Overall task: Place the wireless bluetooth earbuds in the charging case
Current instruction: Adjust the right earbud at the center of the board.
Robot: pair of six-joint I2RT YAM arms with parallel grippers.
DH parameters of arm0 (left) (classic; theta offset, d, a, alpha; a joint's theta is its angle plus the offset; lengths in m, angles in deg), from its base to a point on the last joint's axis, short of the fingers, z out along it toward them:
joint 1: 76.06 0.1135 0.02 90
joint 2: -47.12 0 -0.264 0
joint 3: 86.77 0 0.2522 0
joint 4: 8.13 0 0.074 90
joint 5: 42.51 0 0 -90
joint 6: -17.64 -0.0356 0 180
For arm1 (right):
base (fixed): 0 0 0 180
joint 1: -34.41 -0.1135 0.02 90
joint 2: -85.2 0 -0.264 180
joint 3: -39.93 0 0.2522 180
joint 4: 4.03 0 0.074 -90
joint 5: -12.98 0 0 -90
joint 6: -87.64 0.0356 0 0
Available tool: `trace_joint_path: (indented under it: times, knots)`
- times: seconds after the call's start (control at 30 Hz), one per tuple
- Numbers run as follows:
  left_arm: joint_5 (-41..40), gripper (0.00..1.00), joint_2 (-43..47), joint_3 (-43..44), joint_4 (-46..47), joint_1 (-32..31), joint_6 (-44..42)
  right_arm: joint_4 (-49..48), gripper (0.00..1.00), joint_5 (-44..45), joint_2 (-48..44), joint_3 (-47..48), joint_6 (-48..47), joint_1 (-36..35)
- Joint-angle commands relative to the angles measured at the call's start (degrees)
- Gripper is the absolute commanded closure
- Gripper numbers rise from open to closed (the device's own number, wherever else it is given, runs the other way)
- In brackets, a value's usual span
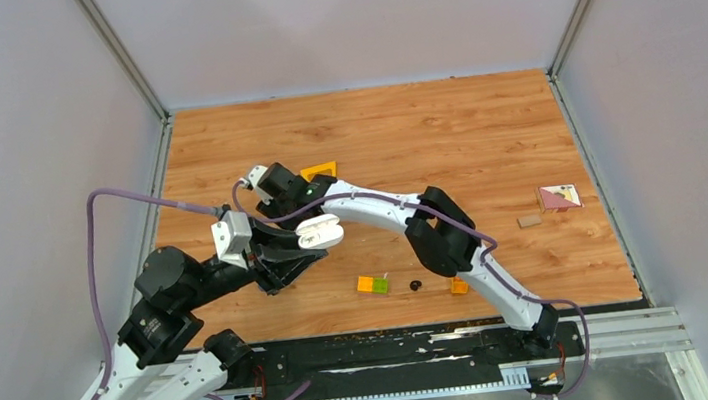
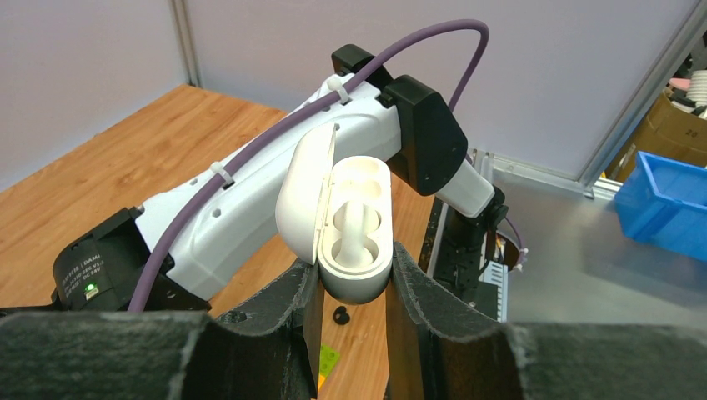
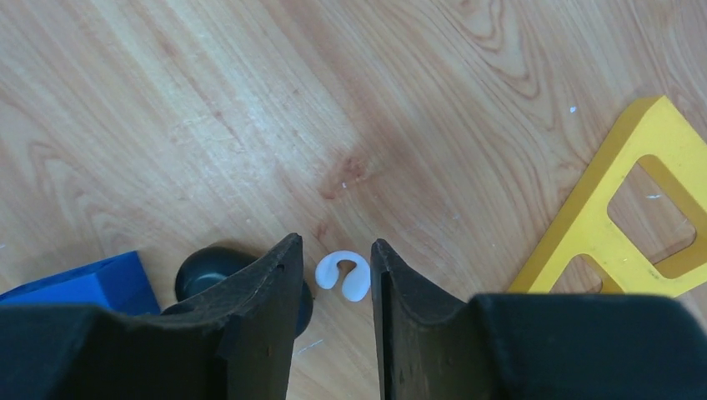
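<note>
Pinching the charging case low on its body, the left end effector holds it off the desk, its two pads pressed against opposite sides and the hinged lid swung open. The right end effector is spread just above the wood, and a white earbud lies on the desk in the gap between its fingers, not gripped. A dark round object and a blue block sit beside one finger, a yellow frame near the other. A black earbud rests on the desk, well apart from the case.
</note>
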Motion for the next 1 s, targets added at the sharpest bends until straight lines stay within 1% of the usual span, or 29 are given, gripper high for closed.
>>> trace_joint_path:
  times: [0.0,0.3,0.4,0.73,0.97]
  knots:
    - [0.08,1.00,0.73,1.03,-0.01,0.13,0.19,-2.57,0.64,5.88,1.68,2.25,2.51,0.28]
    - [0.00,1.00,1.00,0.61,-0.24,0.14,0.25,-1.29,0.64,6.09,4.21,1.92,1.89,0.05]
    - [-0.14,1.00,1.38,0.72,-0.77,0.14,0.17,-0.50,0.63,5.96,3.99,1.07,0.05,-0.05]
    - [-0.26,1.00,2.49,0.56,-0.68,0.14,0.00,2.95,0.61,7.15,-2.80,-6.58,-4.35,0.44]
    - [-0.07,1.00,2.75,0.54,-0.62,0.14,-0.19,3.76,0.59,5.42,-10.81,-15.67,-6.55,2.24]
